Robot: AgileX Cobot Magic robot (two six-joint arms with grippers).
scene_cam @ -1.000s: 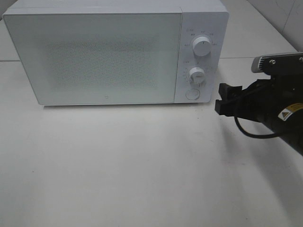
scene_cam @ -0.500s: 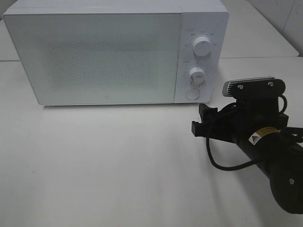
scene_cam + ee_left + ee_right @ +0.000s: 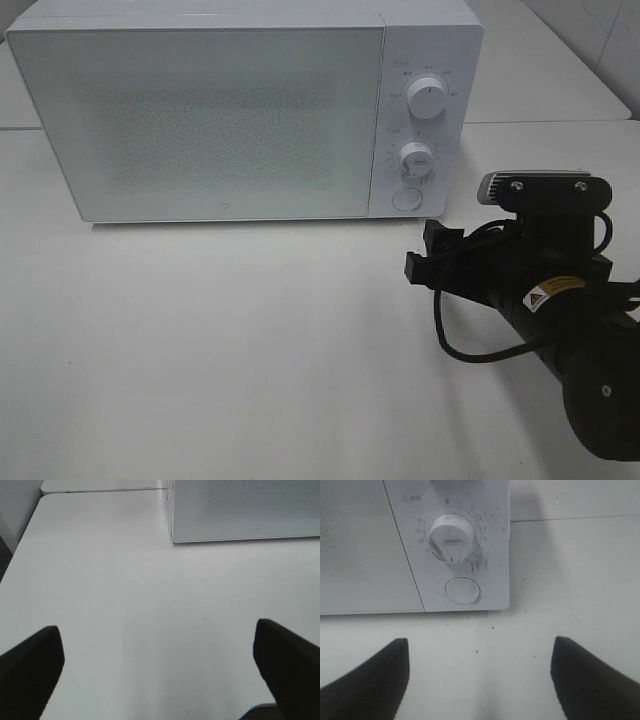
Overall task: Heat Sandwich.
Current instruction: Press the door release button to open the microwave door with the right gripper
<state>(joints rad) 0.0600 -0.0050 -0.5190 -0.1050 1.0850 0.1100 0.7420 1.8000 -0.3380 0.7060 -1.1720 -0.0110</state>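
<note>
White microwave [image 3: 200,110] shut. Left gripper [image 3: 157,647] appears only in its wrist view, spread, empty. Right gripper [image 3: 420,250] also spread, facing round button [image 3: 462,590].

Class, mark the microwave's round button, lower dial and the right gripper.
round button [image 3: 462,590], right wrist view, centre of its face.
lower dial [image 3: 451,537], right wrist view, knob's middle.
right gripper [image 3: 420,248], exterior high view, midway between fingertips.

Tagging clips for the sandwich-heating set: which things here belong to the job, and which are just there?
Job: microwave, door shut; its round button; lower dial; right gripper, jaws open, facing that button. No sandwich in view.
Just there: table; left gripper, jaws open, over the table.
</note>
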